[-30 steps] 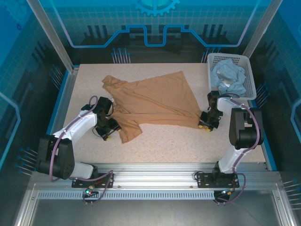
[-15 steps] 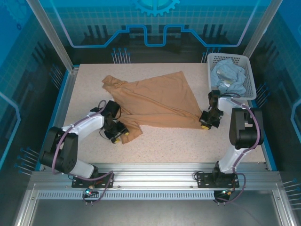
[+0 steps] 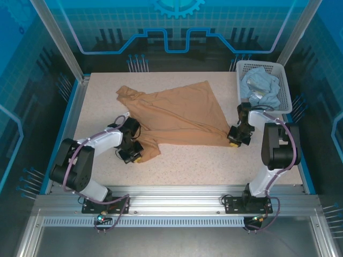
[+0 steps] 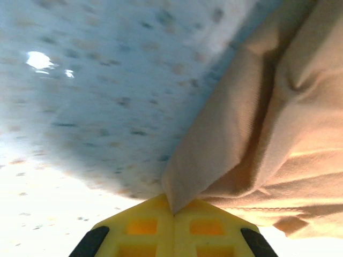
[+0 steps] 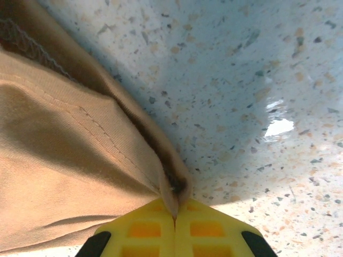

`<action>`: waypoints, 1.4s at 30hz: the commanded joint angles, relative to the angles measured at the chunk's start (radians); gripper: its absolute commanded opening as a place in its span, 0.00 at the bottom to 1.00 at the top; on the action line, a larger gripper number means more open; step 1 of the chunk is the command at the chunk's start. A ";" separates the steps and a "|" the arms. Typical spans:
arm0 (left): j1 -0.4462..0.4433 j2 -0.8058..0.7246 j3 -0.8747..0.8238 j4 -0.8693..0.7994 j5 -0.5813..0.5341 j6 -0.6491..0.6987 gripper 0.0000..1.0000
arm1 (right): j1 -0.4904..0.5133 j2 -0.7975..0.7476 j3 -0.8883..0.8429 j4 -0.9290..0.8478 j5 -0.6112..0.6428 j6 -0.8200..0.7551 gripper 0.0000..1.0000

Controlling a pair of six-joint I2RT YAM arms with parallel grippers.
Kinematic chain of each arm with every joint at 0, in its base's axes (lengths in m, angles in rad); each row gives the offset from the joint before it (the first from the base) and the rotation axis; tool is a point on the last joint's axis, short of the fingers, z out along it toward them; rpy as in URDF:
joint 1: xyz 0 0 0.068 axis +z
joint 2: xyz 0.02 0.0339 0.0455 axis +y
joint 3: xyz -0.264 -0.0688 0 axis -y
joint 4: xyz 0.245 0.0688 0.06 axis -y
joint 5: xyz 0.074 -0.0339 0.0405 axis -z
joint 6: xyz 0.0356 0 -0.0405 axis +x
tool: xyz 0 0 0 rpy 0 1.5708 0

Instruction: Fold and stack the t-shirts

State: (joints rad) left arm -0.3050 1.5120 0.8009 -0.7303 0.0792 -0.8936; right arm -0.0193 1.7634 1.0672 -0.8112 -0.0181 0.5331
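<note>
Edge of tan t-shirt [image 3: 177, 115] pinched in closed left gripper [image 3: 135, 156] at lower left; right gripper [image 3: 233, 141] clamps its lower-right corner; bare table [image 3: 214, 166] below both.

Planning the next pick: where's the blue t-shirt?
Top view: the blue t-shirt lies bunched in the white basket at the far right corner of the table.

Probably a robotics lab test cell: a speckled desk [image 3: 182, 168] sits inside an aluminium-profile frame [image 3: 53, 37], walled by translucent blue panels [image 3: 177, 27] printed with a gear and circuit lines. The left arm [image 3: 96, 142] and right arm [image 3: 278, 144] are bolted to a rail [image 3: 177, 206] at its near edge.
</note>
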 commanded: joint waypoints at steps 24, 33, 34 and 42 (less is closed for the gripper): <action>0.076 -0.254 0.792 -0.179 -0.243 -0.024 0.00 | 0.126 -0.331 0.506 -0.104 -0.011 0.010 0.00; 0.205 -0.145 1.230 -0.093 -0.180 0.077 0.00 | 0.113 -0.324 0.942 -0.102 -0.056 -0.002 0.00; 0.205 -0.171 1.232 -0.067 -0.181 0.089 0.00 | 0.112 -0.357 0.939 -0.084 -0.061 -0.003 0.00; 0.205 -0.415 1.135 0.150 -0.234 0.140 0.00 | 0.109 -0.634 0.837 0.053 -0.065 -0.008 0.00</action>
State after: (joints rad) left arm -0.1074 1.1664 1.9327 -0.7174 -0.1120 -0.8047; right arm 0.1020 1.2079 1.9175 -0.8383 -0.0700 0.5404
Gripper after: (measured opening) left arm 0.052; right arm 0.054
